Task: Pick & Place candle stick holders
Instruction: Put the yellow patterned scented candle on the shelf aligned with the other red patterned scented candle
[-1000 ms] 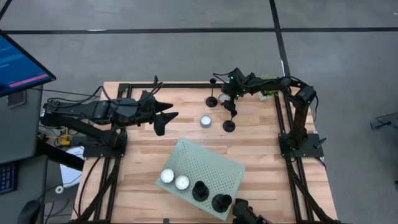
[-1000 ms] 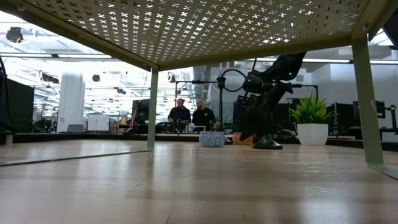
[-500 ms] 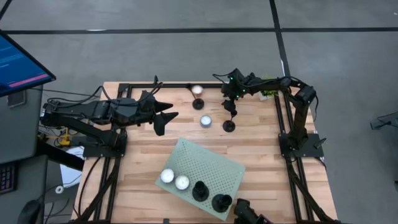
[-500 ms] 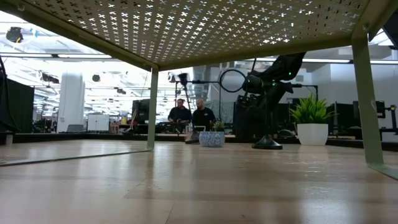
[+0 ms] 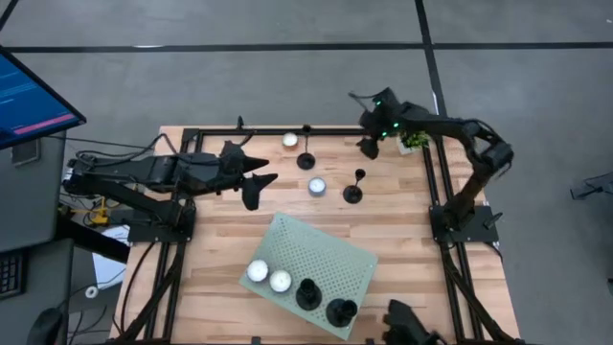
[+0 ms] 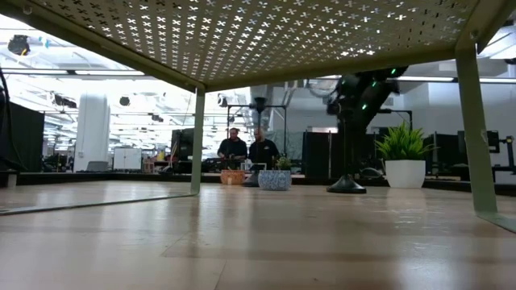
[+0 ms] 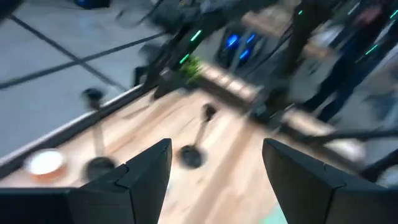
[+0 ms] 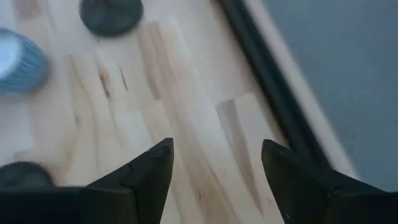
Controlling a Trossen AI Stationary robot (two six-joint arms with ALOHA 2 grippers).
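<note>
Two black candle stick holders stand upright on their round bases on the bare wood: one point(image 5: 353, 192) at mid-table and one point(image 5: 306, 159) near the far edge. Two more point(image 5: 308, 295) point(image 5: 340, 311) stand on the green perforated tray point(image 5: 330, 251). My right gripper point(image 5: 368, 148) hangs open above the far right of the table with nothing between its fingers point(image 8: 217, 168). My left gripper point(image 5: 257, 184) waits open over the table's left half, pointing at the two free holders point(image 7: 191, 155) point(image 7: 99, 165).
A white tealight point(image 5: 290, 140) lies by the far edge and a blue-cupped one point(image 5: 317, 187) between the two free holders. Two white tealights point(image 5: 257, 271) point(image 5: 280, 281) sit on the tray. A small potted plant point(image 5: 414, 141) stands at the far right corner. A black frame point(image 5: 433, 182) rims the table.
My right gripper has risen off the table and drawn back toward the far right corner. The holder near the far edge now stands farther left than a second ago. A white tealight has come out from under the arm and moved left along the far edge.
</note>
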